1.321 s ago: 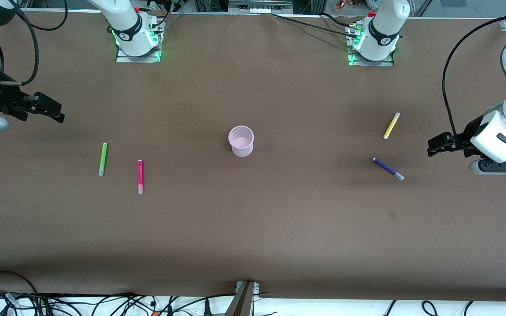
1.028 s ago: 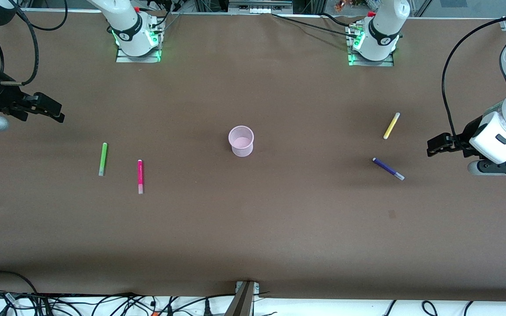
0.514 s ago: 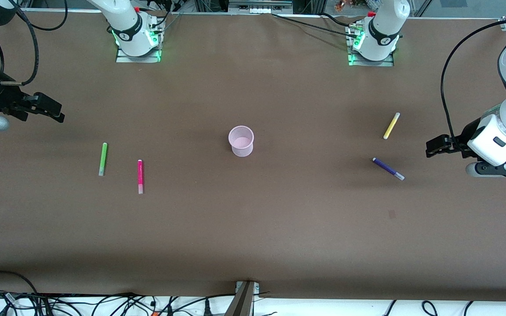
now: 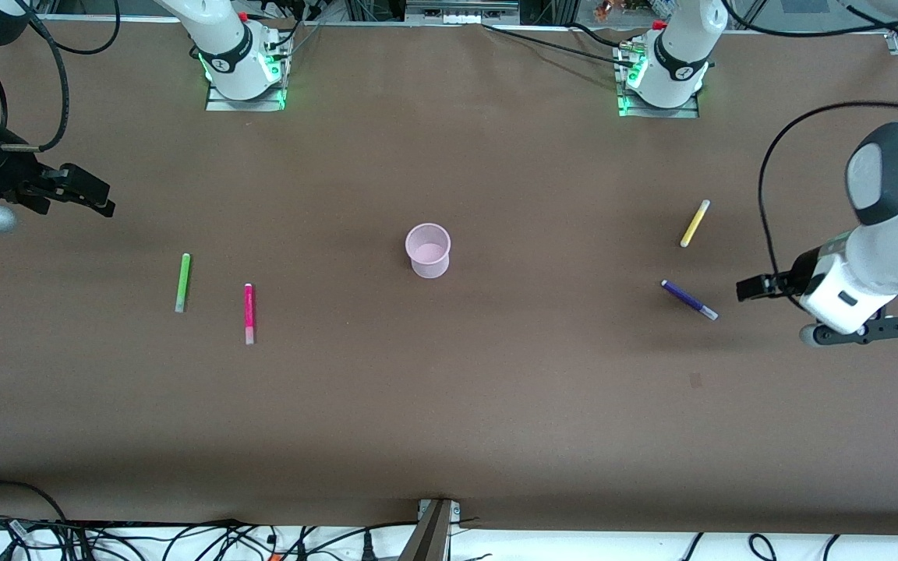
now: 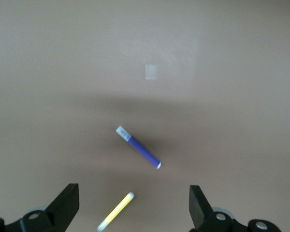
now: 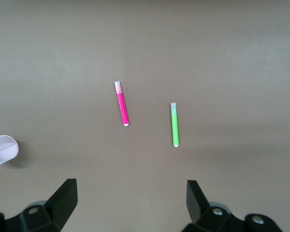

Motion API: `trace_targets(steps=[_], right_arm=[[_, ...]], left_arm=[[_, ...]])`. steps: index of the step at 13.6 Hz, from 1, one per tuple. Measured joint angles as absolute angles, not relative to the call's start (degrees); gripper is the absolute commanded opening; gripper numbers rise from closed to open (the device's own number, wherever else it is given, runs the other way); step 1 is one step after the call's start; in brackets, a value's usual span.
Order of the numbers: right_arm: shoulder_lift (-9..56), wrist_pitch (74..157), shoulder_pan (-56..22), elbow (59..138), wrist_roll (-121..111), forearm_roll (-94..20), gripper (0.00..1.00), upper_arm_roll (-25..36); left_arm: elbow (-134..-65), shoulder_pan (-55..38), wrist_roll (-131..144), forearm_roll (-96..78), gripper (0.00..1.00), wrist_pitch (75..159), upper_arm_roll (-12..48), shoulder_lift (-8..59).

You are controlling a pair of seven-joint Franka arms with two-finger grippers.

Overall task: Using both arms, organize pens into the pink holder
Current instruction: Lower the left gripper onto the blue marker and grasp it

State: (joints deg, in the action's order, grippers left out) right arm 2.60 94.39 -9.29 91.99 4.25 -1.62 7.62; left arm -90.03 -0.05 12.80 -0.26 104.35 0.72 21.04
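My left gripper (image 4: 745,288) hangs open over the table beside the purple pen (image 5: 138,147) (my left wrist view alone shows a pale patch (image 5: 151,71)); my right gripper (image 4: 98,199) waits open.

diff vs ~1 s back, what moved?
Only the left gripper: it has swung toward the purple pen, lower over the table, jaws open, holding nothing. The right gripper stays parked, open, at its end of the table. The yellow pen, green pen, magenta pen and pink holder lie where they were.
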Motion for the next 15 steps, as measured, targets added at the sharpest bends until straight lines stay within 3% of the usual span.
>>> trace_targets(steps=[8,15], right_arm=[[2.60,94.35,-9.29,91.93,4.25,-1.62,1.00,7.62],[2.60,94.34,-9.29,91.91,4.25,-1.62,1.00,7.62]], left_arm=[[-110.26,-0.82,35.02,-0.26,1.00,124.39,1.13,22.08],[-120.63,-1.11,40.23,-0.26,1.00,137.85,2.39,23.02]])
